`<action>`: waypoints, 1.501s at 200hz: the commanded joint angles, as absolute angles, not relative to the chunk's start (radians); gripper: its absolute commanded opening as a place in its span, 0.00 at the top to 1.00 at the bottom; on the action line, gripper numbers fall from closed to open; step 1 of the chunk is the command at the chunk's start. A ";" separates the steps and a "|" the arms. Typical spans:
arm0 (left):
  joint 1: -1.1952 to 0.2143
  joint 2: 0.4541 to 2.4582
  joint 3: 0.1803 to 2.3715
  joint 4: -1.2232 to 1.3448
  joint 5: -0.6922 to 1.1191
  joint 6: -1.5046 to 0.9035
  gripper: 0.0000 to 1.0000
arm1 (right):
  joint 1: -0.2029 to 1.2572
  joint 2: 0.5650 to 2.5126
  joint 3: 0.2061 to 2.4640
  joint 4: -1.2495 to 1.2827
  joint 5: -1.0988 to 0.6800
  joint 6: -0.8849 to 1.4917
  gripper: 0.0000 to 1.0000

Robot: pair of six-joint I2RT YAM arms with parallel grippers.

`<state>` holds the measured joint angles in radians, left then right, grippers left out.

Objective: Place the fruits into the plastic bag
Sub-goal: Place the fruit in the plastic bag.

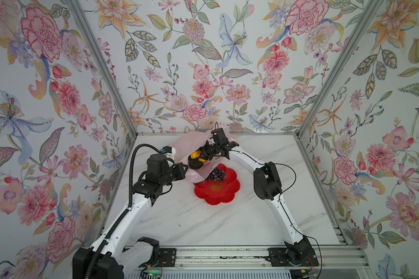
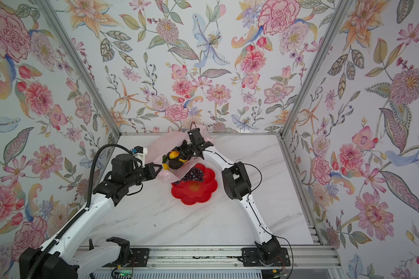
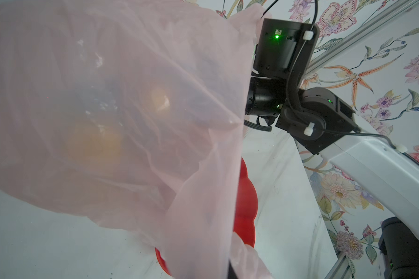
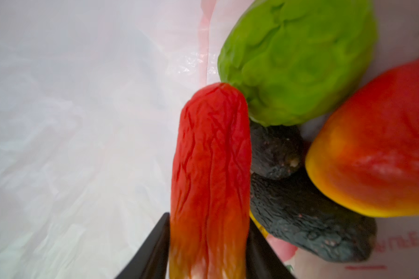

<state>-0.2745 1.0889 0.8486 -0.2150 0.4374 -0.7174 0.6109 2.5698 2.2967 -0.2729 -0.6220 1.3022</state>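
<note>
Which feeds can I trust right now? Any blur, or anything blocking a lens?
Both top views: sharp and evenly lit, grapes clear. Left wrist: the bag veils most of the frame, and the fruits inside are only hazy orange blobs. Right wrist: very close, red piece soft, smeared at its near end.

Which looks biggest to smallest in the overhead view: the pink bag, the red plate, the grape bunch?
In a top view, largest to smallest:
1. plastic bag, though partly hidden
2. red plate, somewhat smaller
3. grape bunch, clearly smallest, lying on the plate
</note>
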 commanded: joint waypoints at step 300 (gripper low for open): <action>-0.309 1.063 0.851 -0.203 0.431 -0.708 1.00 | 0.694 2.268 2.133 -0.277 -0.777 1.084 0.48</action>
